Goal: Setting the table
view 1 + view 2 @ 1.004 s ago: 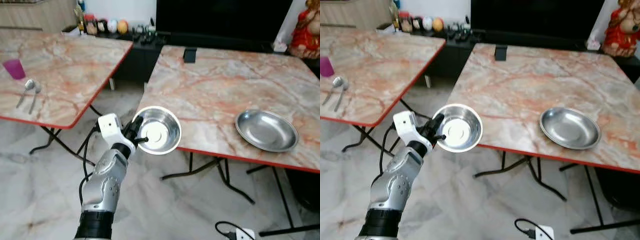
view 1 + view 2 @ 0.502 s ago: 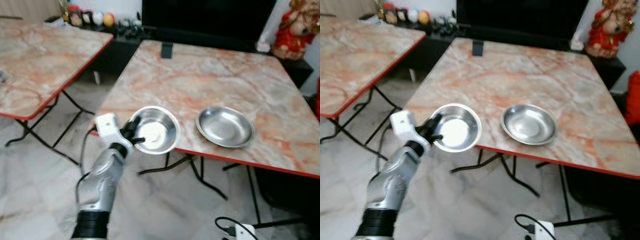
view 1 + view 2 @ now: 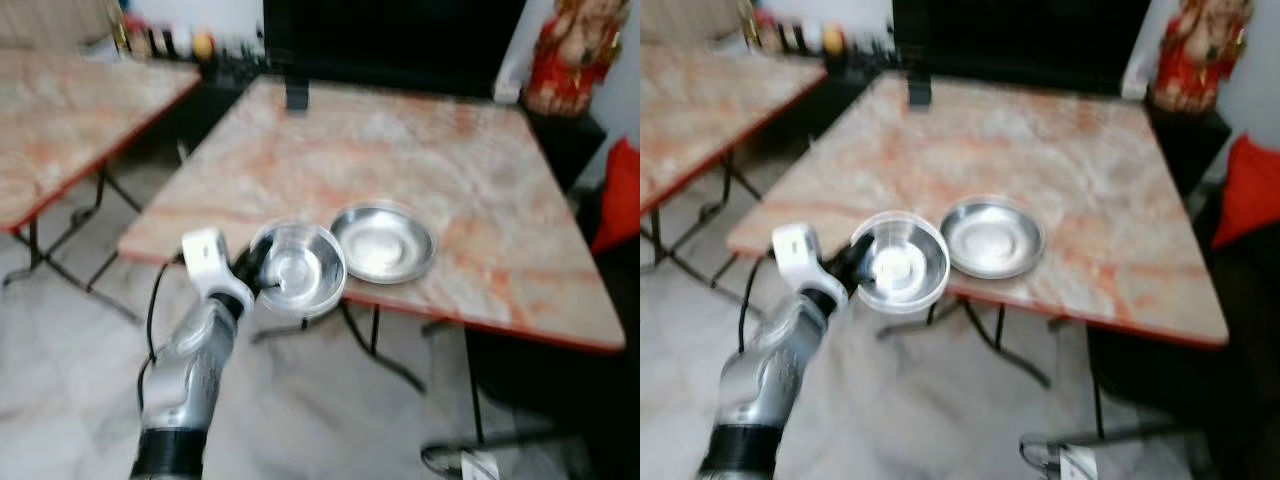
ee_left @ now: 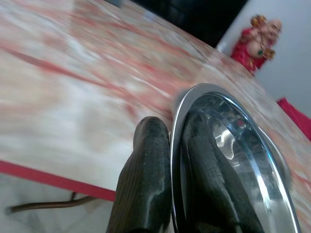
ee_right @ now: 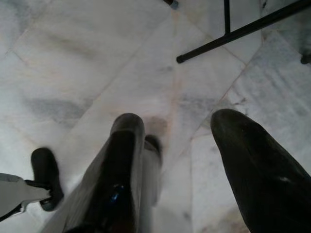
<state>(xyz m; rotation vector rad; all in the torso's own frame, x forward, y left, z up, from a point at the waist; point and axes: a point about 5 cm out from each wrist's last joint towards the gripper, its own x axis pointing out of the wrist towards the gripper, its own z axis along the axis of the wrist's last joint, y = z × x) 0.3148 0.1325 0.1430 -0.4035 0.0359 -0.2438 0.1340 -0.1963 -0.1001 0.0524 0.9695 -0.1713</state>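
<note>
Over table edge, raised left tool [image 3: 262, 283] pinches bowl [image 3: 298, 270] rim.

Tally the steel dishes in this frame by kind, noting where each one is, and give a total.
Steel bowl: 1, held by its rim in the left gripper at the near edge of the marble table.
Steel plate: 1, lying on the table just beside the bowl.
Total: 2 steel dishes.

Head views: motion-blurred throughout; you cannot identify the small items on the far shelf [image 3: 170, 45] | left wrist: steel bowl [image 4: 233, 160] cut off by the frame edge; tabletop [image 4: 73, 87] smeared | right wrist: fingers [image 5: 121, 184] cropped at the edge
</note>
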